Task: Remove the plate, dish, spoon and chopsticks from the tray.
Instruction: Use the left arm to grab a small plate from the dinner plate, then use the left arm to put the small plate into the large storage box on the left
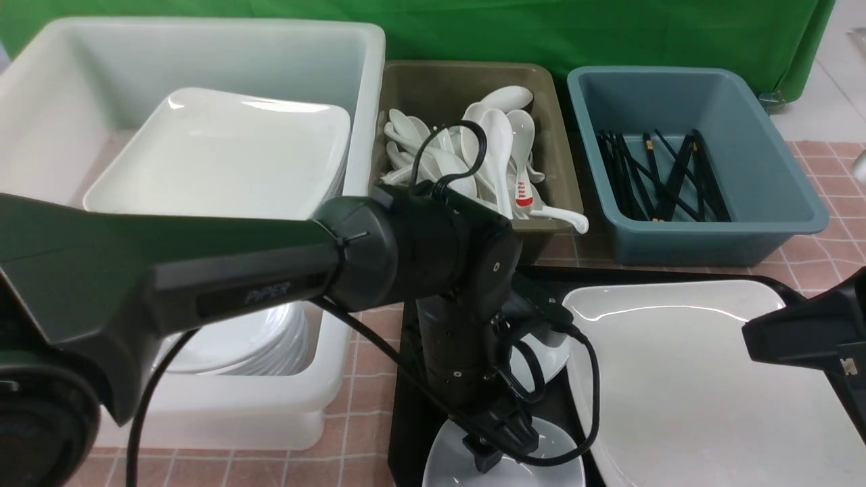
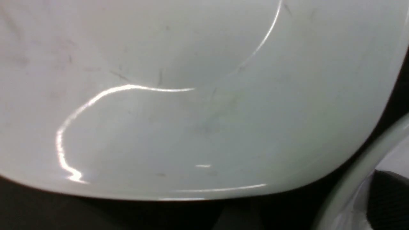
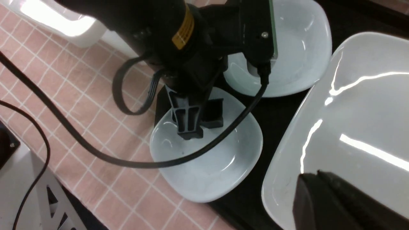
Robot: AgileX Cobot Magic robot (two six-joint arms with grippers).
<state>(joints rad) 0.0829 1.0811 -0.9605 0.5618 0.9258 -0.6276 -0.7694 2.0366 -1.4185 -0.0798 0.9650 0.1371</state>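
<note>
The large off-white plate [image 1: 683, 385] [image 3: 367, 121] lies on the black tray [image 1: 406, 406] [image 3: 278, 118]. Two small white dishes sit on the tray beside it. My left gripper [image 3: 200, 123] points down into the nearer dish [image 1: 541, 460] [image 3: 207, 169], open, with nothing between its fingers. The farther dish [image 3: 297, 54] [image 2: 191, 95] fills the left wrist view, with the nearer dish's rim [image 2: 351, 179] in one corner. My right gripper [image 1: 749, 335] [image 3: 314, 179] hovers shut over the plate. No spoon or chopsticks show on the visible part of the tray.
A white tub [image 1: 365, 67] at the back left holds stacked plates [image 1: 216, 155]. An olive bin [image 1: 561, 176] of white spoons and a blue bin [image 1: 778, 203] of black chopsticks stand behind the tray. The left arm's cable [image 3: 96, 150] loops over the pink checked cloth [image 3: 64, 83].
</note>
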